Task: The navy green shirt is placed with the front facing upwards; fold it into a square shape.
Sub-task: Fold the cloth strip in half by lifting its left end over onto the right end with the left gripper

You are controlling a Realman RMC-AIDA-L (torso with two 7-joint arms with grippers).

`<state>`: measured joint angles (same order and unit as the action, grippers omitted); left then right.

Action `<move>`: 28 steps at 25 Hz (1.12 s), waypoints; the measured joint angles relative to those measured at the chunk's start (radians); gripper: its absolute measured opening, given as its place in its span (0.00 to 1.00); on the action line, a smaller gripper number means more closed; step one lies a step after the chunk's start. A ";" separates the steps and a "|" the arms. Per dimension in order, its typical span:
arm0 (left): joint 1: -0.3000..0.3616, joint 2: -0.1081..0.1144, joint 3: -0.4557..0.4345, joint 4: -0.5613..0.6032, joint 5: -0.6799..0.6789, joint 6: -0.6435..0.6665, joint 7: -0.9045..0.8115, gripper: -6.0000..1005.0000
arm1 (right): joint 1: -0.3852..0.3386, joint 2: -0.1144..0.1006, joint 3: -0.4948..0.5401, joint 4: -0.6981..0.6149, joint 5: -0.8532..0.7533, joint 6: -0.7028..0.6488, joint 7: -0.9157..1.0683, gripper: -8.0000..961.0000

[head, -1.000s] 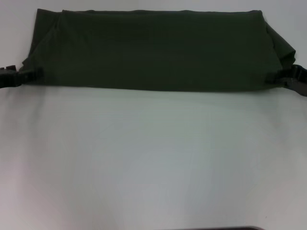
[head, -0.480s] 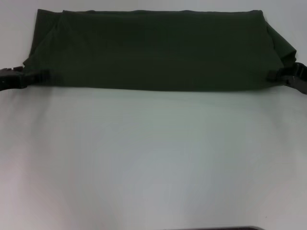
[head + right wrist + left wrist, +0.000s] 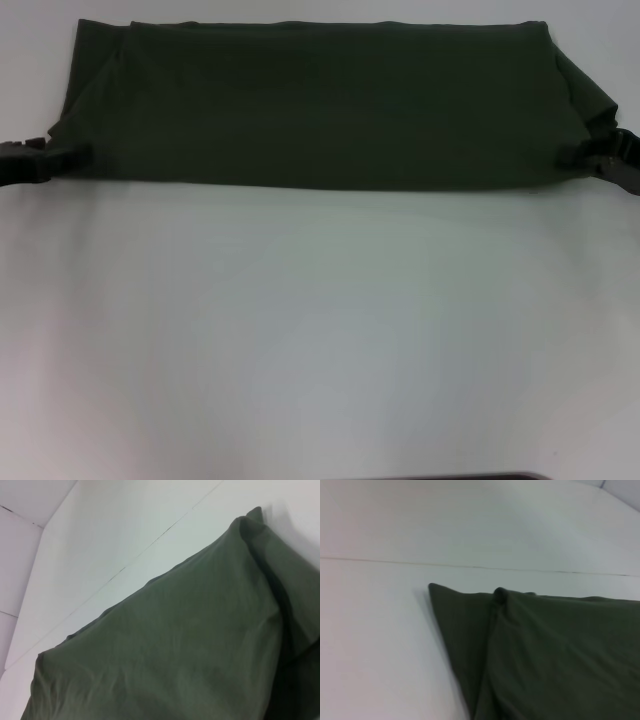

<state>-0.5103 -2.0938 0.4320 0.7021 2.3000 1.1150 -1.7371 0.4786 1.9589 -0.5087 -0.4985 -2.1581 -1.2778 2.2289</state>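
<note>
The navy green shirt (image 3: pixel 320 105) lies across the far part of the white table (image 3: pixel 320 330), folded into a long horizontal band. Its near edge runs straight from side to side; no lettering shows on the upper surface. A sleeve sticks out at the right end, and a diagonal fold crosses the left end.

My left gripper (image 3: pixel 72 158) sits at the near-left corner of the band, its fingertips touching the cloth edge. I cannot tell whether it is clenched on the fabric or released. My right gripper (image 3: pixel 572 157) sits at the near-right corner, just under the protruding sleeve, likewise in contact with the edge; its state cannot be determined either.

My left wrist view shows the shirt (image 3: pixel 550 655) with a layered fold and a pointed corner resting flat on the table (image 3: pixel 395 620). My right wrist view shows the shirt (image 3: pixel 165 655) lying smooth, with a doubled seam along one edge, on the table (image 3: pixel 125 525).
</note>
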 joint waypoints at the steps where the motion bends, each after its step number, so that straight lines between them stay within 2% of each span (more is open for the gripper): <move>1: -0.001 0.000 0.004 -0.002 0.002 -0.006 -0.001 0.87 | 0.000 0.000 0.001 0.000 0.000 0.000 0.000 0.02; 5: -0.002 -0.001 0.014 -0.005 0.006 -0.011 -0.001 0.76 | -0.001 0.000 0.003 0.000 0.000 0.000 0.000 0.02; 10: -0.002 0.000 0.010 -0.004 0.006 -0.005 -0.001 0.53 | -0.001 0.000 0.005 -0.001 0.000 0.000 0.000 0.02; 23: -0.002 0.000 0.013 -0.006 0.006 -0.007 -0.002 0.06 | -0.005 -0.001 0.006 -0.002 0.000 0.000 -0.008 0.02; 28: 0.007 0.002 0.006 0.004 0.006 0.033 -0.002 0.03 | -0.009 -0.002 0.007 -0.002 0.000 -0.011 -0.020 0.02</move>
<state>-0.5030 -2.0921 0.4380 0.7060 2.3056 1.1484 -1.7395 0.4691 1.9572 -0.5016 -0.5004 -2.1583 -1.2888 2.2092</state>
